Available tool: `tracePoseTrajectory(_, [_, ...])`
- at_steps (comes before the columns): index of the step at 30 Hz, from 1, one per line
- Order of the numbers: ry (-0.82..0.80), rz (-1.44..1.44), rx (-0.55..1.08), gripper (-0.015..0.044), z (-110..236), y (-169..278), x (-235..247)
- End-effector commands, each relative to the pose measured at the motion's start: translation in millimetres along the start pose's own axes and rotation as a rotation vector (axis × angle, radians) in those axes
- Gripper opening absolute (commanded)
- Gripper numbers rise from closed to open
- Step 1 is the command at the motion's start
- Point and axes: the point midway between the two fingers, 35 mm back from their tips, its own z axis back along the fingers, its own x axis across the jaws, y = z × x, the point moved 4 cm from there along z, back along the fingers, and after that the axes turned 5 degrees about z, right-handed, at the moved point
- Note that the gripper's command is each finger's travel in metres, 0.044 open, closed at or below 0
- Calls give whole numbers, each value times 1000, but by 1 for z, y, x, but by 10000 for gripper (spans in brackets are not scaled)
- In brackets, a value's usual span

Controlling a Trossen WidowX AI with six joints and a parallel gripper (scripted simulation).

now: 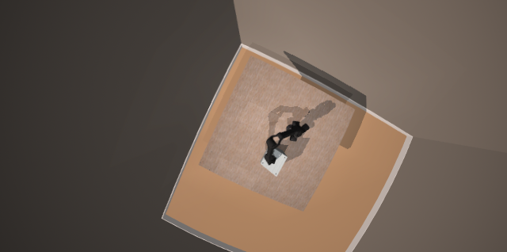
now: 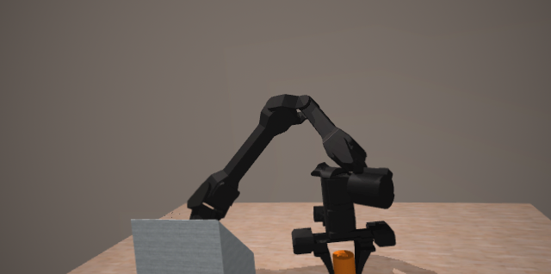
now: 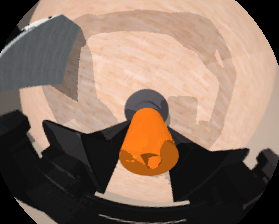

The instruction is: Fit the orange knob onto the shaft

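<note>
Gripper (image 2: 343, 261) points straight down, clamped on the orange knob (image 2: 343, 261), which stands upright between its fingers directly above the round dark pedestal (image 3: 147, 102) on the surface (image 2: 452, 231).

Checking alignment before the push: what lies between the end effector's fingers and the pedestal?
In the wrist view, only the orange knob, held between the fingers, reaching down to the grey pedestal.
</note>
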Motion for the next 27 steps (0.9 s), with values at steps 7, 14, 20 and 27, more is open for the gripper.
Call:
tracePoseTrajectory(7, [-1, 46, 1, 0, -3, 0, 1])
tracePoseTrajectory(14, [-1, 46, 1, 0, -4, 0, 0])
tracePoseTrajectory(20, [-1, 49, 1, 0, -4, 0, 0])
tracePoseTrajectory(27, [-1, 66, 1, 0, -4, 0, 0])
